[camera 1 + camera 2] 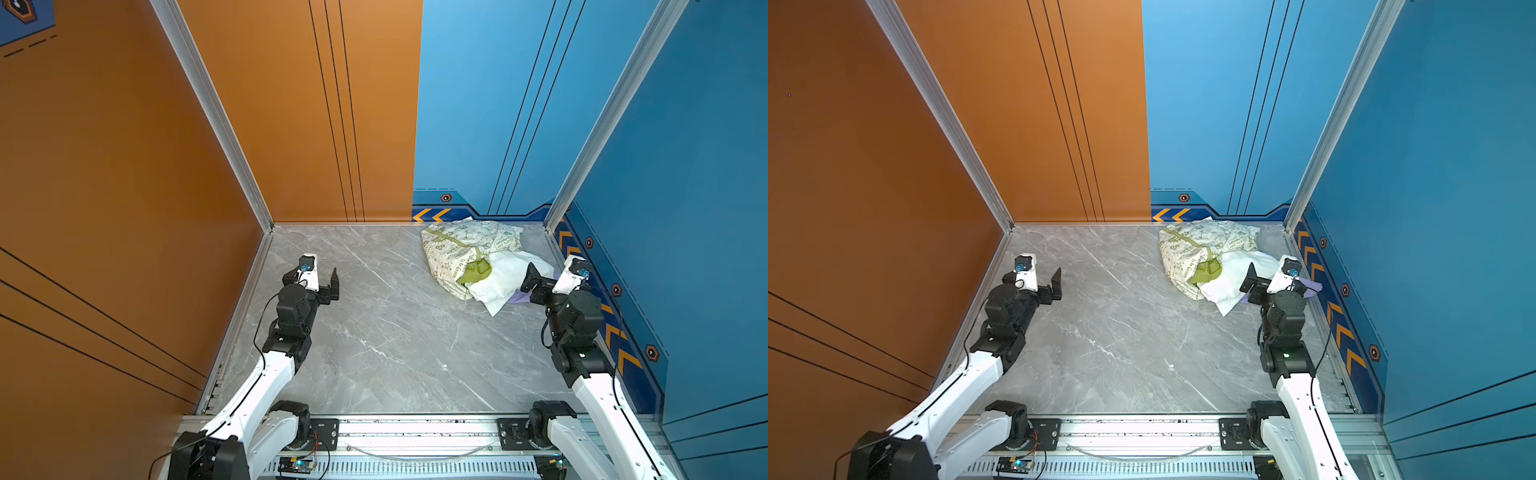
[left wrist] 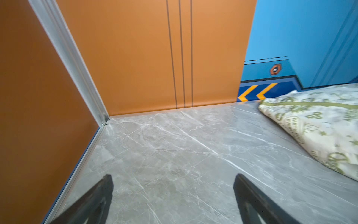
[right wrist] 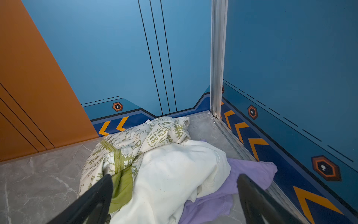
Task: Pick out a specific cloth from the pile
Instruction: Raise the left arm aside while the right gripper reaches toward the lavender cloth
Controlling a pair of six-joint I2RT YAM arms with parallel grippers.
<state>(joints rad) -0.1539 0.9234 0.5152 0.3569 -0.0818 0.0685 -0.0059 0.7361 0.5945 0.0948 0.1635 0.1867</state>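
Grey marbled surface (image 1: 374,332), orange wall (image 1: 124,166) left, blue wall (image 1: 685,208) right. The pile (image 1: 469,253) sits in the far right corner: a cream printed cloth (image 3: 135,139) behind, a white cloth (image 3: 174,170) heaped over the cloth (image 3: 249,174) (plain lilac), which lies flat at the bottom, stretching from under the white toward the blue wall; an olive piece (image 3: 124,184) pokes out opposite. Right jaws gape wide, empty, just short of the pile; left jaws equally wide, empty, well apart

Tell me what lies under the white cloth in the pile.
The lilac cloth sticks out from beneath the white cloth toward the blue side wall. How far it runs underneath, or what else lies there, is covered.
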